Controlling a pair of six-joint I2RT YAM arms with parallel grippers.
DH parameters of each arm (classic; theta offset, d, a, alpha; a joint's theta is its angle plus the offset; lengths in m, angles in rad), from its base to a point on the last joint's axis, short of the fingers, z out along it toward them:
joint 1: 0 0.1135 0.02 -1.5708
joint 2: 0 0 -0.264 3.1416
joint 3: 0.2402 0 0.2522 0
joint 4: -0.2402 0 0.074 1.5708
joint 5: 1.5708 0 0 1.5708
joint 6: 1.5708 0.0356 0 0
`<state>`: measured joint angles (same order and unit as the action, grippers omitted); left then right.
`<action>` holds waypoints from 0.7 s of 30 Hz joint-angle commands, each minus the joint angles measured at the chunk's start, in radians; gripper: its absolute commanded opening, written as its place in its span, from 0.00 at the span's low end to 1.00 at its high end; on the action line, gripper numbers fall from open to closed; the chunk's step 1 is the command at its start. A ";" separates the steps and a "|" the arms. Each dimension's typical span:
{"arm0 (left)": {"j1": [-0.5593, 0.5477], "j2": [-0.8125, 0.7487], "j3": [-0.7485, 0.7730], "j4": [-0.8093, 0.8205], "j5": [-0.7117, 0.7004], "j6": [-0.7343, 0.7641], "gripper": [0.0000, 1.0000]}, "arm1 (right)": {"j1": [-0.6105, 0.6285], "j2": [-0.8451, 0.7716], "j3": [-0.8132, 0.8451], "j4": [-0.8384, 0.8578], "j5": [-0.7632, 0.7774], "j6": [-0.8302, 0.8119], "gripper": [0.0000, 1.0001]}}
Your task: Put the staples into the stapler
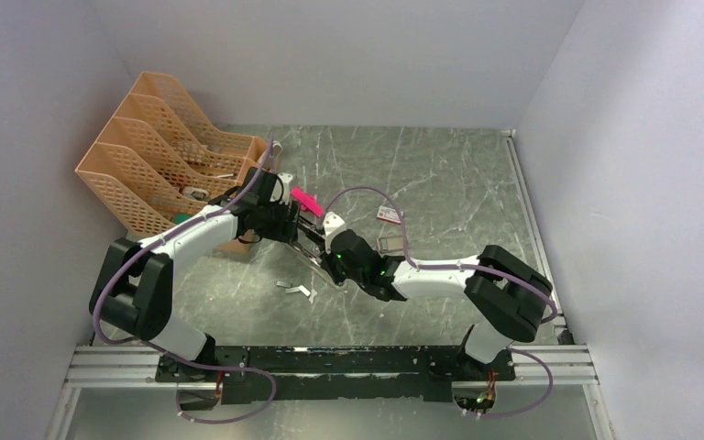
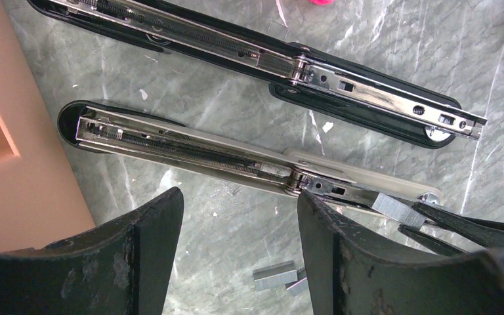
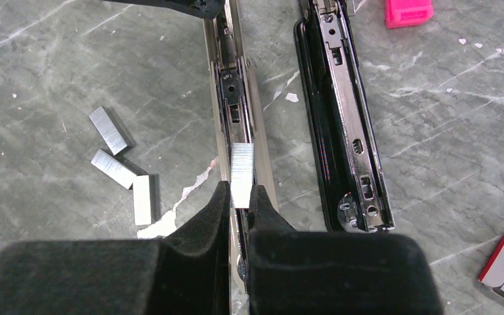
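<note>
The right fingers (image 3: pixel 205 220) pinch a strip of staples (image 3: pixel 241 172) over the open stapler (image 3: pixel 231 92) on the counter (image 3: pixel 52 59); the left fingers (image 2: pixel 147 246) hang spread nearby. Next, I judge, the strip should seat squarely in its rail.

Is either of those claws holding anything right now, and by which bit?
The right gripper pinches a short silvery strip of staples by its near end. The left gripper is open, holding nothing.
</note>
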<state>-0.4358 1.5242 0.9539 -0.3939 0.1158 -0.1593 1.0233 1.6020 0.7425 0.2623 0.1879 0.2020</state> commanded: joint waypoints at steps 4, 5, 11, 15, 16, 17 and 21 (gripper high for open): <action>-0.012 0.003 -0.010 0.012 -0.019 0.016 0.69 | 0.004 0.016 0.031 -0.010 0.009 -0.006 0.00; -0.012 0.002 -0.010 0.012 -0.020 0.017 0.69 | 0.005 0.016 0.033 -0.013 0.009 -0.007 0.00; -0.014 0.002 -0.012 0.012 -0.023 0.018 0.69 | 0.005 0.021 0.034 -0.019 0.008 -0.008 0.00; -0.016 0.002 -0.013 0.013 -0.023 0.018 0.69 | 0.006 0.023 0.035 -0.026 0.010 -0.007 0.00; -0.015 0.002 -0.014 0.013 -0.025 0.019 0.69 | 0.005 0.025 0.036 -0.027 0.011 -0.007 0.00; -0.016 0.002 -0.013 0.013 -0.024 0.020 0.69 | 0.005 0.024 0.037 -0.029 0.012 -0.007 0.00; -0.018 0.002 -0.014 0.011 -0.026 0.020 0.69 | 0.005 0.025 0.037 -0.032 0.012 -0.009 0.00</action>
<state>-0.4454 1.5242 0.9493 -0.3935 0.1078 -0.1528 1.0229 1.6150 0.7540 0.2466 0.1921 0.2005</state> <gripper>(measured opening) 0.690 0.057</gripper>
